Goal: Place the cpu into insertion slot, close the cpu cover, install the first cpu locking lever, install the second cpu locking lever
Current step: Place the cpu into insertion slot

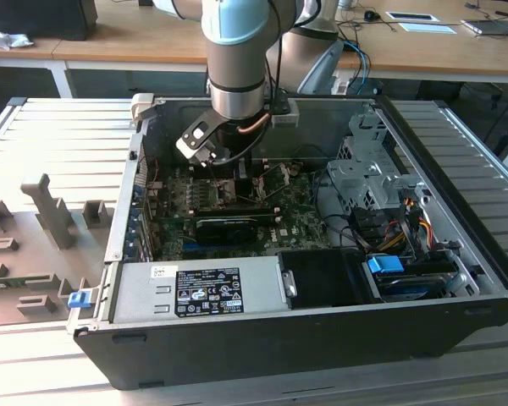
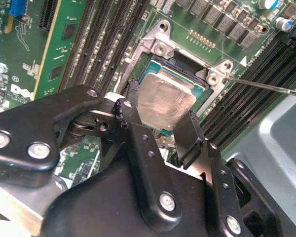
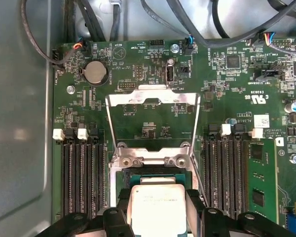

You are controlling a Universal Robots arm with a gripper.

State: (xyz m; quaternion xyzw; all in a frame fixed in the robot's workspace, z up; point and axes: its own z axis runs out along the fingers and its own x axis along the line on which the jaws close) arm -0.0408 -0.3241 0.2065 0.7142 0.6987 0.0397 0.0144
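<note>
One cpu [image 2: 165, 98], pinched at its open socket [image 2: 185, 61].
Inside the computer case [image 1: 322, 355] I hang low over the motherboard [image 3: 138, 64]; the cpu cover [image 3: 123, 98] stands tipped open, so the socket is free from above. My gripper [image 2: 160, 121] holds the cpu flat by two opposite edges, fingers [image 2: 187, 133] narrow on it, right at the socket frame; seated or not, I cannot tell. Memory slots [image 3: 81, 173] crowd both sides.

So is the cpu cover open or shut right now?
Open. In the first wrist view the cpu cover is swung back clear of the cpu, motherboard showing through its cut-out.
</note>
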